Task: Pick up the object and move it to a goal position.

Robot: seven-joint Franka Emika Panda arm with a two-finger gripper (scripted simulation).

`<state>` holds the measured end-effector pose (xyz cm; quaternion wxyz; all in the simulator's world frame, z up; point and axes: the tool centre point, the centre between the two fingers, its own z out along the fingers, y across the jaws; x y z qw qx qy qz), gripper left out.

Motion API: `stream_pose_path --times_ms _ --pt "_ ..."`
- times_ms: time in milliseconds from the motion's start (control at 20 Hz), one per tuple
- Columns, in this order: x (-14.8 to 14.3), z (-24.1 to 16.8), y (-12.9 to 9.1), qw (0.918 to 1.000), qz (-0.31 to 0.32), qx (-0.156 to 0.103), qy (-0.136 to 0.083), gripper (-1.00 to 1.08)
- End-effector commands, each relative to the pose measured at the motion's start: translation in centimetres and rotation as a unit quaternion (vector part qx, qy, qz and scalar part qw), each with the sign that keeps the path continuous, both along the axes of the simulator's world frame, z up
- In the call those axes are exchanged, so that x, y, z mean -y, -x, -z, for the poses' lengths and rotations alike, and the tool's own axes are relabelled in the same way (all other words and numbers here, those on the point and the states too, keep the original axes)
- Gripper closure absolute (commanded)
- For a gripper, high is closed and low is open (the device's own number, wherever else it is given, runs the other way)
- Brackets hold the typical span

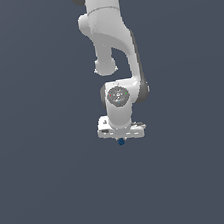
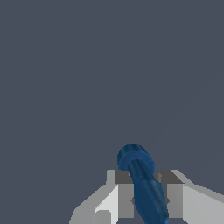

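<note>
The object (image 2: 142, 183) is a dark blue, elongated, slightly lumpy item. In the wrist view it sits between my two grey fingers (image 2: 125, 197), which close against its sides. My gripper (image 2: 146, 199) is shut on it. In the exterior view only a small blue tip of the object (image 1: 121, 141) pokes out just under the white gripper (image 1: 121, 137), which hangs from the white arm in the middle of the picture. The fingertips are hidden behind the hand there.
A plain dark grey-blue ground (image 1: 45, 194) fills both views. No other object, container or edge shows.
</note>
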<state>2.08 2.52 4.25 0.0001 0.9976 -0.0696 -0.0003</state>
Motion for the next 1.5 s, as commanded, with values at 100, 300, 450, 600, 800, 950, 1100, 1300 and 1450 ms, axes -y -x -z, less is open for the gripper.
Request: stream_pose_path --times_ms 100,300,450,600,800,950,1100,1300,1450 --pt "-0.2 -0.6 0.2 1.0 0.0 0.0 0.0 1.08" --pt "-0.7 -1.9 0.6 1.0 0.0 0.0 0.0 1.08" --pt "-1.3 -3.4 1.2 1.0 0.0 0.0 0.0 1.08" --pt "-2.1 -5.3 1.9 1.0 0.0 0.0 0.0 1.08" --pt "-3.4 -8.7 3.0 1.0 0.0 0.0 0.0 1.08" --pt "-4.5 -11.7 4.1 1.0 0.0 0.0 0.0 1.08" --pt "-5.8 -14.9 5.1 1.0 0.0 0.0 0.001 1.08" --pt "-7.3 -18.9 6.4 1.0 0.0 0.0 0.001 1.08" --pt "-8.3 -21.5 7.2 1.0 0.0 0.0 0.001 1.08"
